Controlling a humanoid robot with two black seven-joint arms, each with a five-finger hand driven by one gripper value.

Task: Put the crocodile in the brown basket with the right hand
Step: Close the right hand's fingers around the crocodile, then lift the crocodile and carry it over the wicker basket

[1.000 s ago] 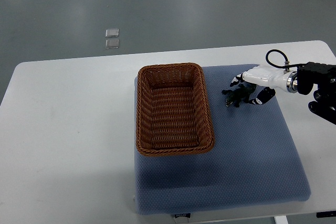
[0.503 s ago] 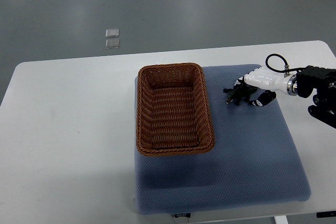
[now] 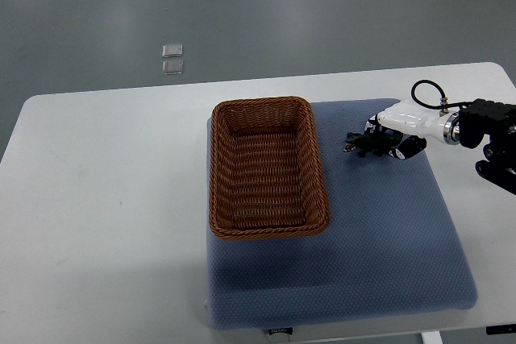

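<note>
One right hand (image 3: 396,131) clasps crocodile (image 3: 359,143) beside brown basket (image 3: 266,104).

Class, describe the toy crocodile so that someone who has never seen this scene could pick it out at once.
On the white table lies a blue mat carrying a brown basket. Right of the basket, on the mat's far part, is the crocodile, with the right hand closed on it. It is the only small, dark green toy there.

We can read no text anywhere; the small tag (image 3: 279,330) on the near edge of the blue pad (image 3: 387,239) is too tiny to make out.
</note>
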